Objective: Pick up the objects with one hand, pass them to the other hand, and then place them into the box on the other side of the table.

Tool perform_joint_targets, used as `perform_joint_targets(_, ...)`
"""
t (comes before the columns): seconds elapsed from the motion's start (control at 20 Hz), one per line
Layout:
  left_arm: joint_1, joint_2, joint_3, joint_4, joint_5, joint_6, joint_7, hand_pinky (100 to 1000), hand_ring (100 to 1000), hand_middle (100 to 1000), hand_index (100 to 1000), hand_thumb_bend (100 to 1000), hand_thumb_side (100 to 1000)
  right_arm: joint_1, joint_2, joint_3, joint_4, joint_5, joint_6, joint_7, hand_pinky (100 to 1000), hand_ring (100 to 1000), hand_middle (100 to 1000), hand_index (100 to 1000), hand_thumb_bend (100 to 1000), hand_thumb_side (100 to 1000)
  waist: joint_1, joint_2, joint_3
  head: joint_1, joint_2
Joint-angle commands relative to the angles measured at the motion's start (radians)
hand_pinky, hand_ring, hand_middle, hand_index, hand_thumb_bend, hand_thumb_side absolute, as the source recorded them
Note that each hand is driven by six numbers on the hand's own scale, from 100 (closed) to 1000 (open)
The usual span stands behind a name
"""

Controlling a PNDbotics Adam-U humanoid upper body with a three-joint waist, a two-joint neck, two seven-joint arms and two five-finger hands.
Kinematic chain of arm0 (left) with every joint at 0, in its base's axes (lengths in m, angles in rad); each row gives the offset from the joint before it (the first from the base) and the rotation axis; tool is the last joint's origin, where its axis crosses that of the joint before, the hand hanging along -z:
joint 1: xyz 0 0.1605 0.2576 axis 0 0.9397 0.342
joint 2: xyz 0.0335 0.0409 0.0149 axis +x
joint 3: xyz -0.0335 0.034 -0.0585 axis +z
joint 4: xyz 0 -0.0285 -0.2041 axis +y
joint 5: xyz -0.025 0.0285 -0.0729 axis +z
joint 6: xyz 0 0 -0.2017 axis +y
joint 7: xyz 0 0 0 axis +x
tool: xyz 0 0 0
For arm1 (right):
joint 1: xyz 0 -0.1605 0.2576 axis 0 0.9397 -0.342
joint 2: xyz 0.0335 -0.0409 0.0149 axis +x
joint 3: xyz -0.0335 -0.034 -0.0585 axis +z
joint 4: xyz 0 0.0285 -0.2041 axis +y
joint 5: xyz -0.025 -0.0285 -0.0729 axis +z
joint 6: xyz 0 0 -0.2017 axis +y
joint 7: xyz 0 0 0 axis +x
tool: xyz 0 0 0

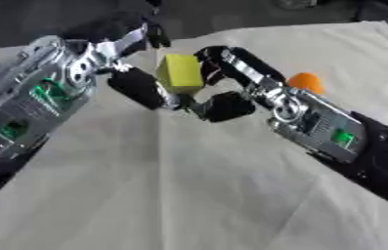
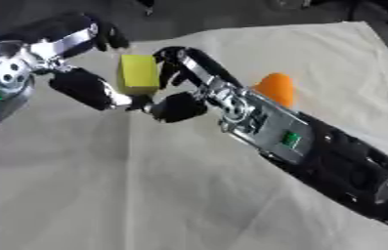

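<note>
A yellow block (image 1: 180, 73) hangs above the table's middle, between my two hands. My left hand (image 1: 73, 73) comes in from the left, with one finger over the block's top left and its thumb (image 1: 137, 89) under its lower left. From the right, my right hand (image 1: 292, 108) curls its fingers (image 1: 231, 59) against the block's right side, its thumb (image 1: 228, 106) just below. Both hands touch the block. An orange rounded object (image 2: 275, 88) lies on the cloth behind my right forearm.
A cream cloth (image 1: 188, 190) covers the table, with bare cloth in the foreground. The floor beyond the far edge (image 1: 257, 14) is dark. No box shows in either view.
</note>
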Motion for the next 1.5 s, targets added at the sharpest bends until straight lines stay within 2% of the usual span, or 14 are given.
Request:
perform_joint_targets(0.05, -0.013, 0.005, 0.007, 0.015, 0.017, 0.0, 0.013, 789, 714, 636, 701, 319, 100, -0.011, -0.01, -0.005, -0.015, 0.007, -0.009, 0.007, 712, 709, 430, 559, 205, 100, 0.007, -0.014, -0.002, 0.004, -0.006)
perform_joint_targets(0.3, -0.006, -0.004, 0.002, 0.037, 0.014, -0.017, 0.017, 751, 629, 547, 607, 184, 100, -0.007, -0.009, -0.002, -0.015, 0.0, -0.022, 0.012, 711, 707, 429, 558, 206, 100, 0.005, -0.014, -0.003, 0.004, -0.012)
perform_joint_targets(0.35, -0.005, -0.006, 0.004, 0.041, 0.014, -0.02, 0.025, 745, 611, 506, 557, 133, 100, -0.006, -0.009, -0.001, -0.015, 0.0, -0.024, 0.013, 711, 706, 429, 558, 208, 100, 0.005, -0.014, -0.003, 0.004, -0.012)
perform_joint_targets(0.5, -0.001, -0.01, 0.008, 0.048, 0.032, -0.019, 0.062, 736, 573, 450, 494, 100, 100, -0.004, -0.009, 0.0, -0.015, 0.001, -0.027, 0.018, 713, 710, 437, 569, 224, 100, 0.005, -0.013, -0.003, 0.001, -0.011)
perform_joint_targets(0.65, 0.001, -0.011, 0.01, 0.05, 0.06, -0.009, 0.103, 726, 540, 401, 449, 104, 100, -0.002, -0.01, -0.001, -0.015, 0.006, -0.032, 0.024, 717, 716, 445, 578, 243, 100, 0.005, -0.013, -0.003, 0.0, -0.008)
perform_joint_targets(0.75, 0.001, -0.009, 0.01, 0.048, 0.077, 0.0, 0.128, 719, 520, 368, 427, 115, 100, -0.001, -0.01, -0.001, -0.015, 0.012, -0.039, 0.031, 730, 738, 476, 614, 355, 100, 0.005, -0.012, -0.003, 0.0, -0.007)
perform_joint_targets(0.8, 0.0, -0.008, 0.01, 0.046, 0.082, 0.003, 0.137, 716, 510, 347, 419, 132, 100, -0.001, -0.011, 0.0, -0.015, 0.018, -0.044, 0.038, 746, 785, 565, 697, 557, 135, 0.005, -0.013, -0.003, 0.0, -0.007)
perform_joint_targets(0.85, 0.001, -0.006, 0.009, 0.044, 0.084, 0.006, 0.143, 714, 502, 330, 413, 148, 100, -0.001, -0.013, 0.002, -0.015, 0.033, -0.054, 0.053, 765, 843, 683, 802, 615, 231, 0.005, -0.013, -0.003, 0.0, -0.006)
perform_joint_targets(0.9, 0.001, -0.002, 0.008, 0.042, 0.082, 0.009, 0.149, 713, 500, 326, 412, 152, 100, -0.001, -0.016, 0.005, -0.015, 0.057, -0.07, 0.078, 772, 860, 710, 828, 608, 257, 0.006, -0.013, -0.004, 0.0, -0.004)
perform_joint_targets(0.95, 0.002, 0.001, 0.008, 0.041, 0.079, 0.012, 0.152, 712, 496, 319, 409, 163, 102, 0.001, -0.018, 0.004, -0.015, 0.087, -0.082, 0.106, 790, 897, 757, 877, 579, 338, 0.006, -0.013, -0.004, 0.0, -0.004)
perform_joint_targets(1.0, 0.003, 0.005, 0.008, 0.041, 0.076, 0.015, 0.154, 712, 492, 310, 404, 174, 104, 0.003, -0.019, 0.001, -0.015, 0.117, -0.091, 0.13, 803, 921, 786, 905, 570, 383, 0.006, -0.013, -0.004, -0.001, -0.004)
perform_joint_targets(1.15, 0.008, 0.015, 0.008, 0.042, 0.07, 0.02, 0.152, 711, 490, 302, 398, 197, 105, 0.007, -0.02, -0.01, -0.015, 0.189, -0.101, 0.172, 817, 943, 815, 936, 560, 449, 0.007, -0.014, -0.003, -0.005, -0.004)
perform_joint_targets(1.5, 0.013, 0.084, 0.015, 0.012, 0.071, 0.026, 0.141, 716, 492, 294, 393, 244, 104, 0.028, -0.03, -0.022, -0.015, 0.256, -0.077, 0.192, 825, 957, 836, 954, 562, 485, 0.011, -0.02, 0.0, -0.001, -0.002)
